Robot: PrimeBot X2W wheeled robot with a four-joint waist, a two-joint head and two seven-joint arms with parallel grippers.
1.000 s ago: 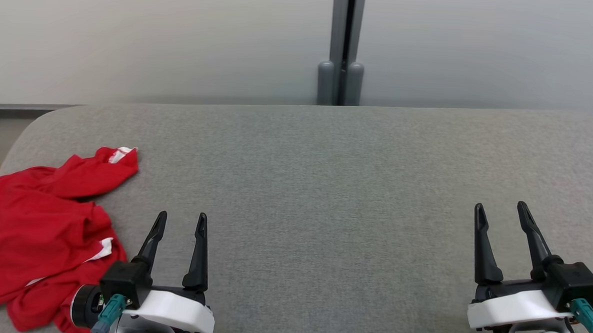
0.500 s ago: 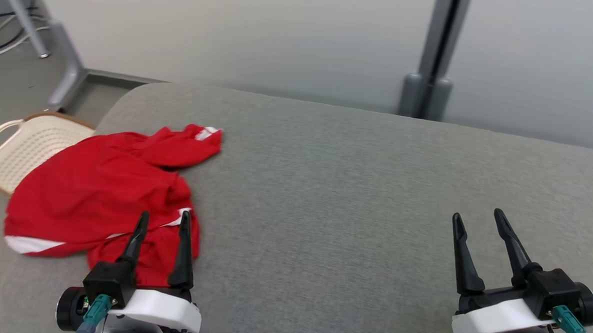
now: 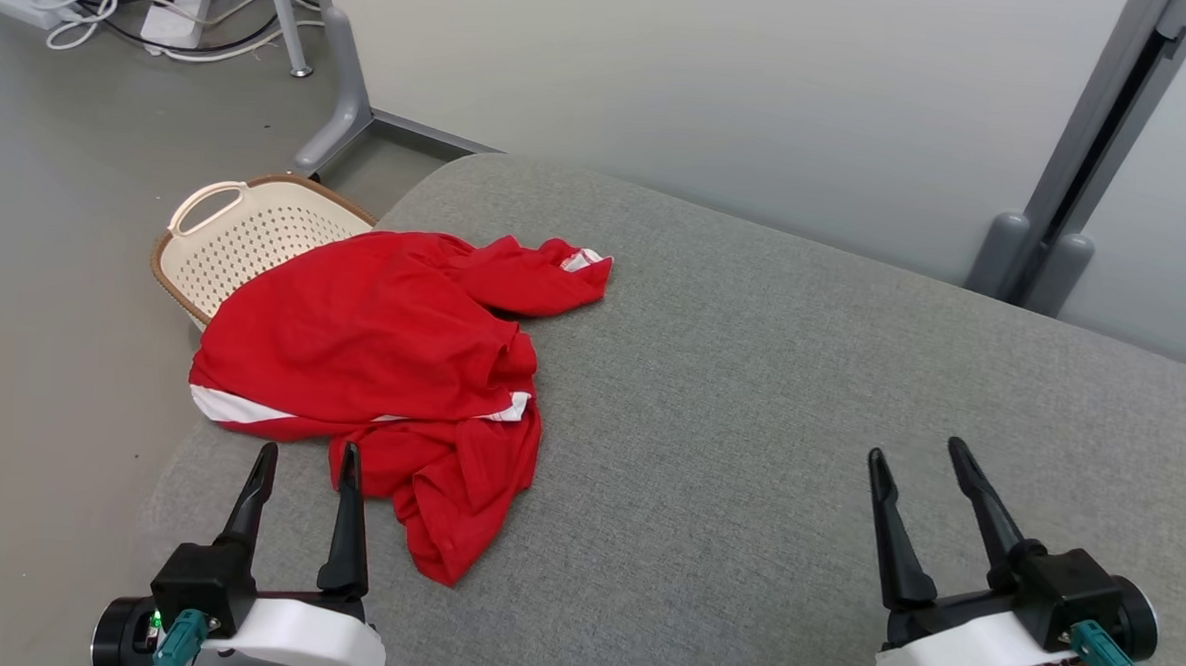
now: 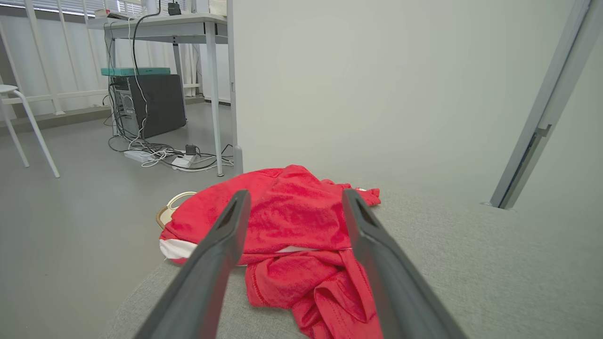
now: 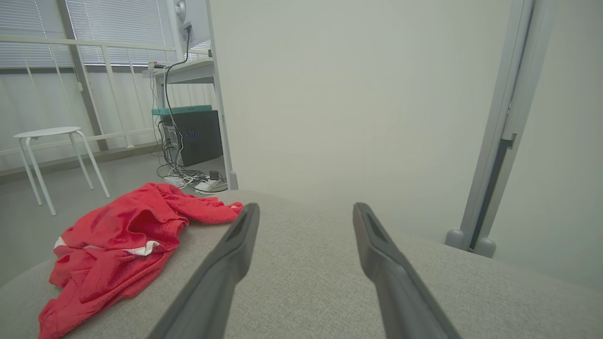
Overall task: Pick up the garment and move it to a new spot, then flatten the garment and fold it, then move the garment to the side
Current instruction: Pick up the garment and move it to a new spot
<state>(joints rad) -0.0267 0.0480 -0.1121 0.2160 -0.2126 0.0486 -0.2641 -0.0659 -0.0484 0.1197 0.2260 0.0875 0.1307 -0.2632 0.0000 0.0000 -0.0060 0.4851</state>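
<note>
Grey cushion (image 3: 799, 432) — red garment (image 3: 373, 333), basket (image 3: 247, 233) beside

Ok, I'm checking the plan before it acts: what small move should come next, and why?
Probably ease the left gripper forward onto the red garment: its jaws are open and the cloth lies crumpled and untouched just ahead of it, while the right gripper sits far off.

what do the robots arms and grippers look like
The left gripper and right gripper match: two long, tapering black fingers on a black block, a white rounded housing below, a teal connector at the side. A small green light glows by the left one's plug.
</note>
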